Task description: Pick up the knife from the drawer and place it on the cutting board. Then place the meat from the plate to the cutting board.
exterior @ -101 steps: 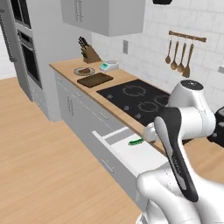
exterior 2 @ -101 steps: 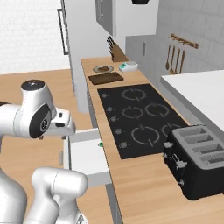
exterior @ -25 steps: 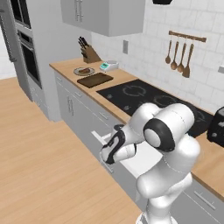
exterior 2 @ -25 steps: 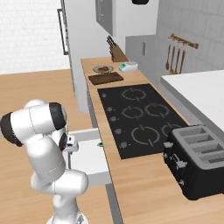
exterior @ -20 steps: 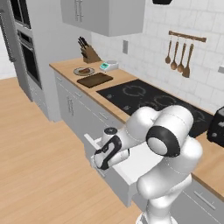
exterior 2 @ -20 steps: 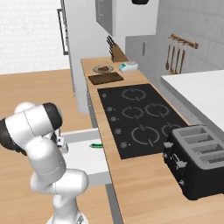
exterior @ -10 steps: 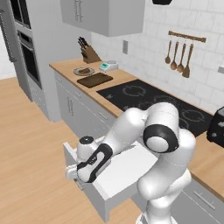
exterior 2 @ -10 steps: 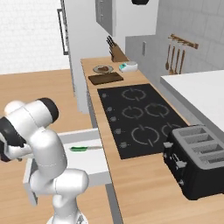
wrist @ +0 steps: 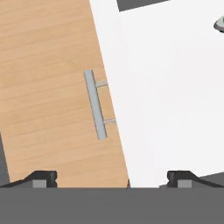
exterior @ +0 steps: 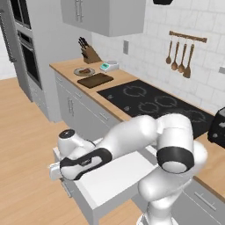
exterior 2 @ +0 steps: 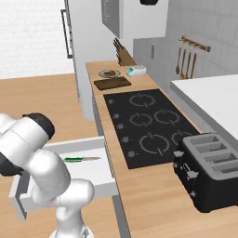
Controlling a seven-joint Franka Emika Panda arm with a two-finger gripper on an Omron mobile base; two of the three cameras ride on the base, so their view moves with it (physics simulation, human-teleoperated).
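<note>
While drawer (exterior 2: pixel 95 178) gapes | arm (exterior 2: pixel 42 174) overlaps knife (exterior 2: pixel 80 159)

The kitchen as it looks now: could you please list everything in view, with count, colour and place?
knife: one, green handle, in the open drawer.
drawer: one, white, pulled out under the counter.
cutting board: one, dark brown, on the counter left of the stove.
plate: one, grey-rimmed, behind the board.
meat: one, reddish-brown, on the plate.
knife block: one, wooden, by the wall.
stove: one, black.
toaster: one, dark.
spoons: three, wooden, hanging.
claw: one, open, above the drawer's front edge.
</note>
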